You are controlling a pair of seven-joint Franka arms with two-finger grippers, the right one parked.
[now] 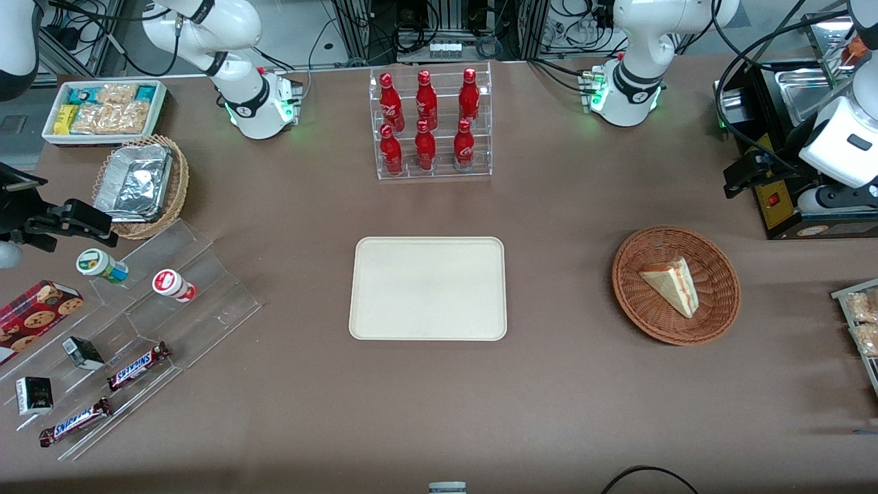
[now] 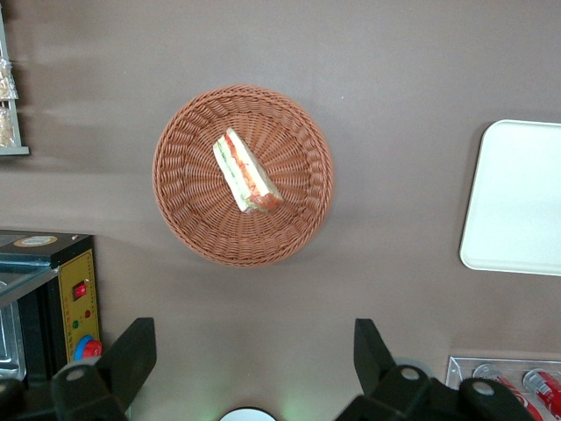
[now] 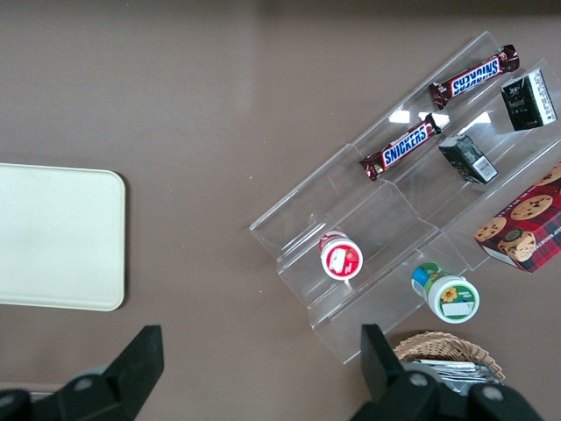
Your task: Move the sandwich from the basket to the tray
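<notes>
The sandwich (image 1: pixel 672 285), a pale wedge with red and green filling, lies in the reddish-brown wicker basket (image 1: pixel 638 302) toward the working arm's end of the table. Both show in the left wrist view: the sandwich (image 2: pixel 245 173) in the basket (image 2: pixel 188 228). The cream tray (image 1: pixel 429 288) lies flat at the table's middle, with nothing on it; its edge shows in the left wrist view (image 2: pixel 517 197). My left gripper (image 1: pixel 737 180) hangs high above the table, farther from the front camera than the basket. It is open and holds nothing (image 2: pixel 254 329).
A clear rack of red bottles (image 1: pixel 431 123) stands farther back than the tray. A black appliance (image 1: pixel 789 206) sits under the working arm. A snack rack (image 1: pixel 861 322) is beside the basket. A clear stepped stand (image 1: pixel 178 309), a tan basket (image 1: pixel 180 180) and a white bin (image 1: pixel 159 110) lie toward the parked arm's end.
</notes>
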